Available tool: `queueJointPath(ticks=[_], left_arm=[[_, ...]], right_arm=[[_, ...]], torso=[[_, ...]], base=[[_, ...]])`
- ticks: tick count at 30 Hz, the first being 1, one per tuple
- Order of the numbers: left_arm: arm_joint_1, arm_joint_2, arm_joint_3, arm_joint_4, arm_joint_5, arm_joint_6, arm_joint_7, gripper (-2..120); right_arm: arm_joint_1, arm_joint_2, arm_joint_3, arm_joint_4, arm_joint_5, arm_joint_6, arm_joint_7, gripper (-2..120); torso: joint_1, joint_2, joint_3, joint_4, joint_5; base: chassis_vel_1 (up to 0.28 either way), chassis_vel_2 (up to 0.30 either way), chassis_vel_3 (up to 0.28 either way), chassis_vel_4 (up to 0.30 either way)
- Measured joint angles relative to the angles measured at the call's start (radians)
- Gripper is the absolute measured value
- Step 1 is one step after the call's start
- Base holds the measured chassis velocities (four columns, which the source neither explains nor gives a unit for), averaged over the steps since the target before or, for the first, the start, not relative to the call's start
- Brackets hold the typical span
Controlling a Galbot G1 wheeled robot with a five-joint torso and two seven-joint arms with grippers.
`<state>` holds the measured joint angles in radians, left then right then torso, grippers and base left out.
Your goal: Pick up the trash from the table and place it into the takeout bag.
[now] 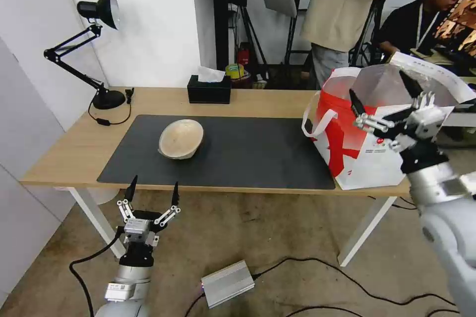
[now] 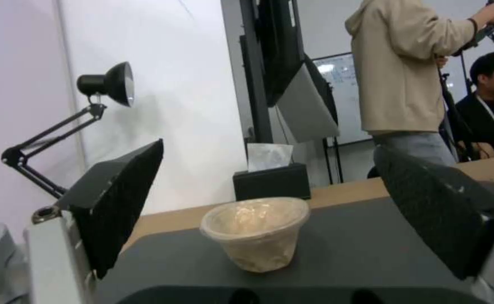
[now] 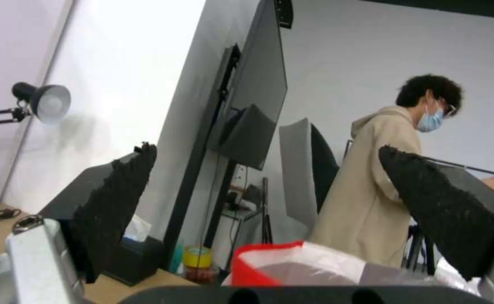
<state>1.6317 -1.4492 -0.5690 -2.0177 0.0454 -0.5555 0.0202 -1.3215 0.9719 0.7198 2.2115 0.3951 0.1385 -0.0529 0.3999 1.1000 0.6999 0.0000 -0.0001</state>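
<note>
nearest the robot, the left gripper [image 1: 152, 193] is hanging just below and in front of the near edge of the long light-wood tabletop on white legs [image 1: 59, 158], its two black fingers spread wide and holding nothing; it is pointing towards the mat, probably so the remaining trash is sitting straight ahead of its opening

beyond it, on the large dark grey mat [image 1: 248, 153], the beige shallow disposable bowl [image 1: 181, 138] is standing upright on its base near the mat's left half, its mouth turned up; in the left wrist view the bowl [image 2: 255, 232] is showing between the two finger pads, well apart from them, so it is not yet grasped and seems to be the only piece of trash left on the table

further right, the right gripper [image 1: 381, 96] is hovering over the mouth of the large white insulated tote with red panel and silver foil lining [image 1: 357, 153], which is standing upright at the table's right end; its fingers are wide open and empty, a pose that suits a drop into the bag [image 3: 292, 264]

at the far edge, a black tissue box [image 1: 208, 89] is standing apart from the mat, and a black desk lamp [image 1: 94, 49] is sitting in the far left corner
</note>
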Motion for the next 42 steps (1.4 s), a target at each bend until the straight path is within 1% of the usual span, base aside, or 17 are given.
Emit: queueJointPath(ticks=[1,5,6,9,11,15,27,30,32,36,42], left_arm=[[0.0,0.0,0.0,0.0,0.0,0.0,0.0,100],[0.001,0.002,0.005,0.002,0.001,-0.002,0.0,100],[0.001,0.002,0.005,0.002,0.001,-0.002,0.0,100],[0.0,0.003,0.01,0.005,0.001,-0.003,0.0,100],[-0.001,0.002,0.01,0.005,0.001,-0.003,0.0,100],[-0.003,0.003,0.012,0.006,0.001,-0.003,-0.001,100],[-0.014,0.001,0.011,0.02,-0.002,-0.004,-0.001,100],[-0.017,0.001,0.009,0.024,-0.004,-0.004,-0.001,100],[-0.018,0.001,0.009,0.025,-0.004,-0.004,-0.001,100],[-0.022,0.007,0.008,0.035,-0.004,-0.005,-0.001,100],[-0.031,0.0,0.006,0.041,-0.005,-0.005,-0.001,100]], right_arm=[[0.0,0.0,0.0,0.0,0.0,0.0,0.0,100],[-0.056,0.08,-0.002,0.011,-0.042,0.027,-0.016,100],[-0.056,0.08,-0.002,0.011,-0.042,0.027,-0.016,100],[-0.087,0.123,-0.005,0.012,-0.069,0.051,-0.021,100],[-0.096,0.133,-0.007,0.012,-0.075,0.057,-0.024,100],[-0.129,0.181,-0.013,0.0,-0.111,0.096,-0.047,100],[-0.189,0.238,-0.009,-0.055,-0.141,0.184,-0.079,100],[-0.212,0.257,-0.01,-0.064,-0.145,0.228,-0.097,100],[-0.222,0.264,-0.011,-0.065,-0.152,0.238,-0.101,100],[-0.255,0.3,-0.016,-0.083,-0.193,0.29,-0.11,100],[-0.29,0.322,-0.018,-0.112,-0.208,0.333,-0.118,100]], torso=[[0.0,0.0,0.0,0.0,0.0],[0.0,0.0,0.0,0.0,0.0],[0.0,0.0,0.0,0.0,0.0],[0.0,0.0,0.0,0.0,0.0],[0.0,0.0,0.0,0.0,0.0],[0.0,0.0,0.0,0.0,0.0],[0.0,0.0,0.0,0.0,0.0],[0.0,0.0,0.0,0.0,0.0002],[0.0,0.0,0.0,0.0001,0.0],[0.0,0.0,0.0,0.0,0.0001],[0.0,0.0,0.0,0.0,0.0001]], base=[[0.0,0.0,0.0,0.0],[0.0,0.0,0.0,0.0],[0.0,0.0,0.0,0.0],[0.0,0.0,0.0,0.0],[0.0,0.0,0.0,0.0],[0.0,0.0,0.0,0.0],[0.0,0.0,0.0,0.0],[0.0,0.0,0.0,0.0],[0.0,0.0,0.0,0.0],[0.0,0.0,0.0,0.0],[0.0,0.0,0.0,0.0]])
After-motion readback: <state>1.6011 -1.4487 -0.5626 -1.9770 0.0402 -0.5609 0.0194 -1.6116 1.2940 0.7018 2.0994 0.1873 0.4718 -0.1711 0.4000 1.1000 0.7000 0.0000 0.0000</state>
